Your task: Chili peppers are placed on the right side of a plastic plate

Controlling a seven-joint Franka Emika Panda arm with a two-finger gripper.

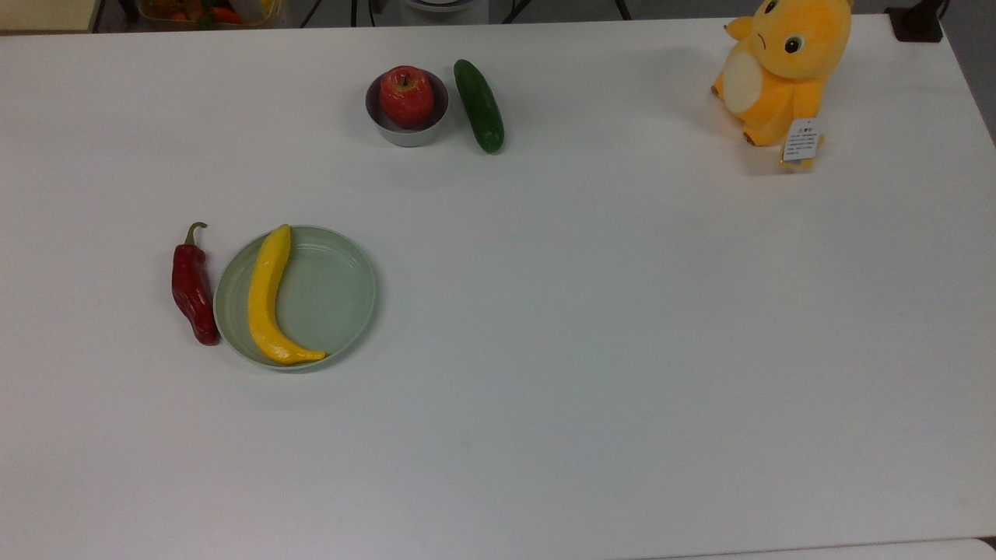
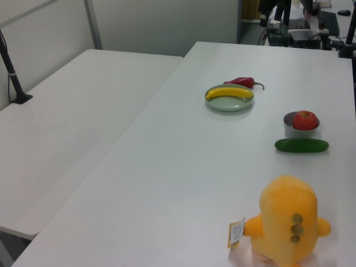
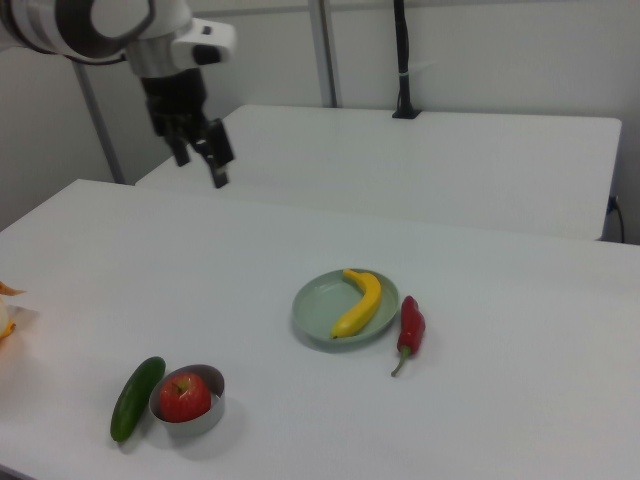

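Note:
The dark red chili pepper (image 1: 193,292) lies on the white table, touching the plastic plate's rim on the top view's left side. In the right view the chili pepper (image 3: 410,325) lies just to the right view's right of the pale green plastic plate (image 3: 315,305). The plate (image 1: 331,299) holds a yellow banana (image 1: 264,295) along its left half in the top view. My gripper (image 3: 200,163) hangs high above the table, far from the plate toward the right view's upper left, open and holding nothing.
A small grey bowl (image 1: 389,128) with a red apple (image 1: 406,95) stands at the back, with a dark green cucumber (image 1: 478,105) beside it. An orange plush toy (image 1: 782,66) sits at the top view's far right corner.

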